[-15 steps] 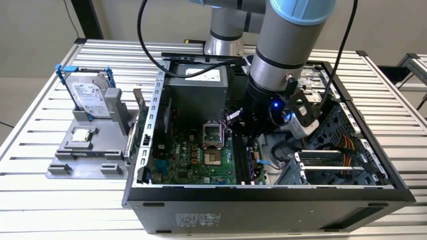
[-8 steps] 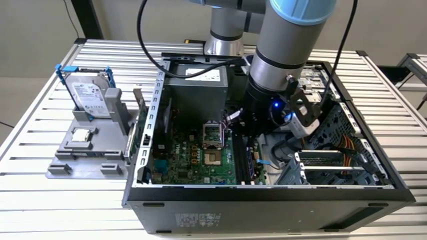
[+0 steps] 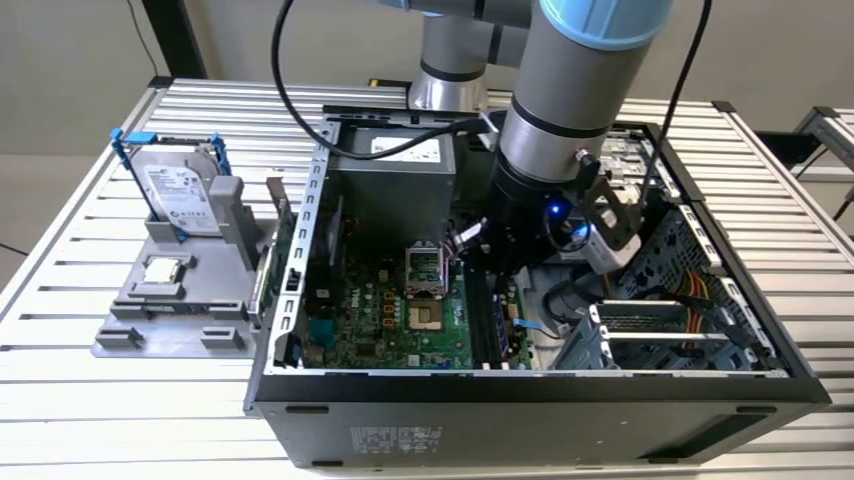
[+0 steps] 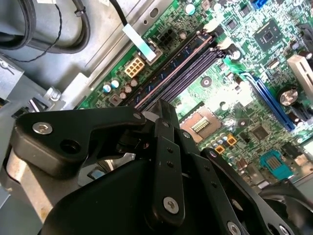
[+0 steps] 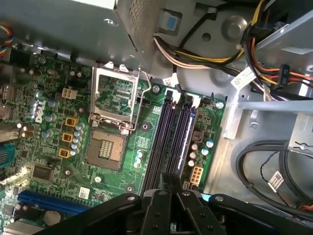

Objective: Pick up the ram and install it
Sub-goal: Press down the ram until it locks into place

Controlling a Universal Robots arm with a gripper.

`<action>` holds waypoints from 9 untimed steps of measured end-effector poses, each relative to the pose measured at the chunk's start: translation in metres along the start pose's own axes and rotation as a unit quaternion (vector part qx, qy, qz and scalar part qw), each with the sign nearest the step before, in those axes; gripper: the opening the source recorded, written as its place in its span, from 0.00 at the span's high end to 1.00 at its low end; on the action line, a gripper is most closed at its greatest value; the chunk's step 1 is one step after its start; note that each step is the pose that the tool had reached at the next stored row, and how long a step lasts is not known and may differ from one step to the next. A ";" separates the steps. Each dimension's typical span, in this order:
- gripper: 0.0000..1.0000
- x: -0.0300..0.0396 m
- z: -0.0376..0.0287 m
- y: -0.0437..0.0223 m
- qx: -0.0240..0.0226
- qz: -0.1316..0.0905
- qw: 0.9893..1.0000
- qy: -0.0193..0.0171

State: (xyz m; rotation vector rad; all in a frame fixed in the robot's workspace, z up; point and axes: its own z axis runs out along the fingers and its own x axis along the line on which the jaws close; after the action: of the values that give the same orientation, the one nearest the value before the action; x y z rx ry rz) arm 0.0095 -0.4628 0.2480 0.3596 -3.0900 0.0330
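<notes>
Although crowded at its middle, stretches wide and pale: slatted aluminium worktop, with beige floor behind and a second slatted frame at the exterior view's right. Carries an open black-and-grey computer tower case laid on its side, and just beside it, toward the exterior view's left, a grey plastic parts holder. Holds a boxy silver hard drive in a blue frame, upright, and a small square silver chip, lying flat.

White labels on the drive, on the grey power supply box and on cable tags; print left unread.

Reaches down into the case: grey-and-blue robot arm. Black claw clenched, fingertips pressed together, just over one end of the long black memory slots on the green motherboard. Slim bluish-green ram seemingly standing in the slot nearest the board's edge, beside the claw's tip; contact between them hard to make out. Only the slots' far end hidden behind the arm's wrist in the exterior view.
</notes>
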 end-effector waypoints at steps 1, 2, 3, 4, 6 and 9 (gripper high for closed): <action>1.00 0.0000 0.0000 0.0000 0.000 -0.004 1.000 0.000; 1.00 0.0000 0.0000 0.0000 0.000 -0.009 1.000 0.000; 1.00 0.0000 0.0000 0.0000 0.000 -0.013 1.000 0.000; 1.00 0.0000 0.0001 0.0000 0.001 -0.018 1.000 0.000; 1.00 0.0000 0.0001 0.0000 0.001 -0.026 1.000 0.000; 1.00 0.0000 0.0000 0.0000 0.001 -0.039 0.999 -0.001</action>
State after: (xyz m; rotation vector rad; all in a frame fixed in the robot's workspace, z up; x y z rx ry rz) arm 0.0095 -0.4628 0.2480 0.4788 -3.0745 0.0347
